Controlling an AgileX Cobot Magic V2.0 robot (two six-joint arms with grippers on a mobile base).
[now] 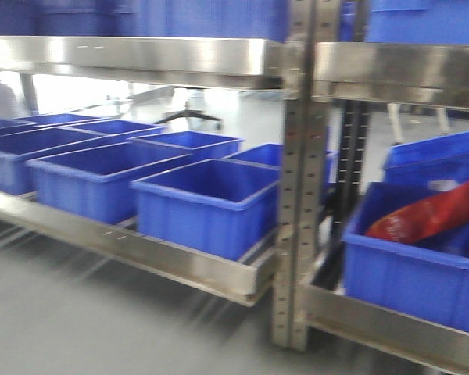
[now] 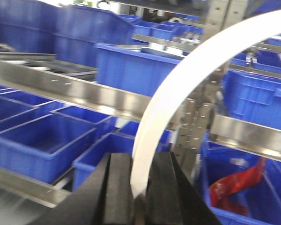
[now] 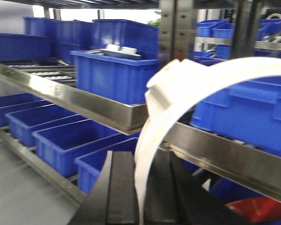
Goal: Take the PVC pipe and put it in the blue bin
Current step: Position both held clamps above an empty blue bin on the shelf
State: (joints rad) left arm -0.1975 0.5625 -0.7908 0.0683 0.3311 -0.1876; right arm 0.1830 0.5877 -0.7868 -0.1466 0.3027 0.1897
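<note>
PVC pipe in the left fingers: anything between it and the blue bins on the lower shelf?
Nothing visible covers the blue bins. The PVC pipe, clamped in the left fingers, would likely have to pass under the upper shelf rail that overhangs them, beside the upright post.

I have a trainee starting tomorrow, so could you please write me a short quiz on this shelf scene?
1. True or false: the left gripper is shut on the curved white PVC pipe.
2. Multiple choice: what lies in the blue bin to the right of the steel upright in the front view? A) a red bag B) a green bottle C) a cardboard box
3. Short answer: what does the right gripper hold between its black fingers?

Key: 1 true. 2 A. 3 a second curved white band, clamped between the fingers.
</note>
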